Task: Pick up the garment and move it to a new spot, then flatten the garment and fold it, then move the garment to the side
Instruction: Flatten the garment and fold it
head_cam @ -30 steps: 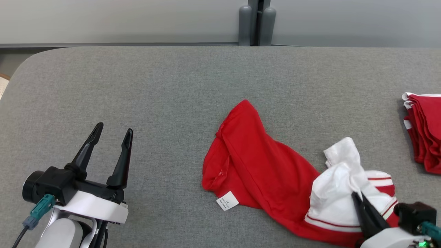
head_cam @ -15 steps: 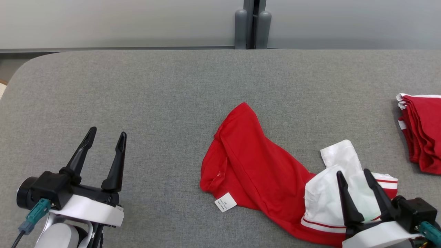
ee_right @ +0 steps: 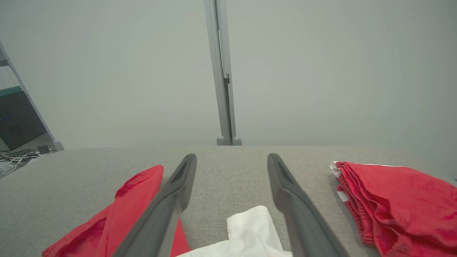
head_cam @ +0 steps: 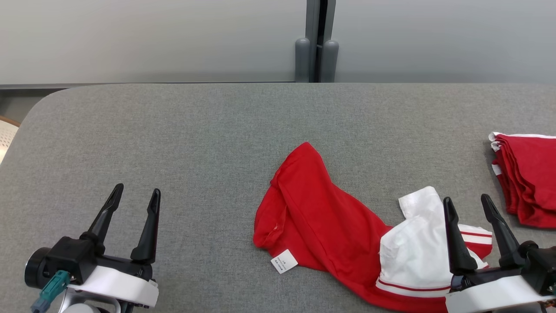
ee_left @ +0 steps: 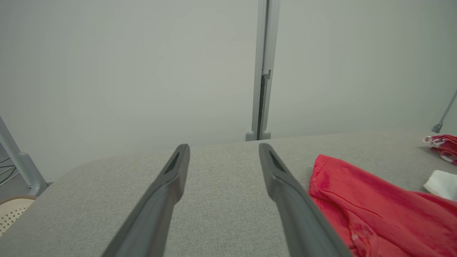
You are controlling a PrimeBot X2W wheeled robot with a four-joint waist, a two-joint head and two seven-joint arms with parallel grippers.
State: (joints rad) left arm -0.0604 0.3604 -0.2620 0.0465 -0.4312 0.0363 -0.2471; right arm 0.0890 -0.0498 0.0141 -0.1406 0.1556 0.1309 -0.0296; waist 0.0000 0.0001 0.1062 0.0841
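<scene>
The garment [head_cam: 330, 221] is red with a white, red-striped part; it lies crumpled on the grey table, right of the middle in the head view. A small white label [head_cam: 284, 261] sticks out at its near left edge. My right gripper [head_cam: 468, 201] stands open just above the white part, fingers apart with nothing between them. The right wrist view shows the garment's red cloth [ee_right: 128, 203] left of the fingers and its white cloth [ee_right: 250, 232] between them. My left gripper [head_cam: 135, 192] is open at the lower left, well clear of the garment [ee_left: 375, 210].
A pile of folded red garments [head_cam: 527, 174] lies at the table's right edge, close to my right gripper, and is also in the right wrist view [ee_right: 400, 200]. The grey padded table [head_cam: 195, 143] has a rounded far-left corner. A grey wall post [head_cam: 316, 41] stands behind.
My right gripper let go of the white part, opened and drew back to the right above it. The cloth dropped flatter. The camera tilted, shifting the whole picture down.
</scene>
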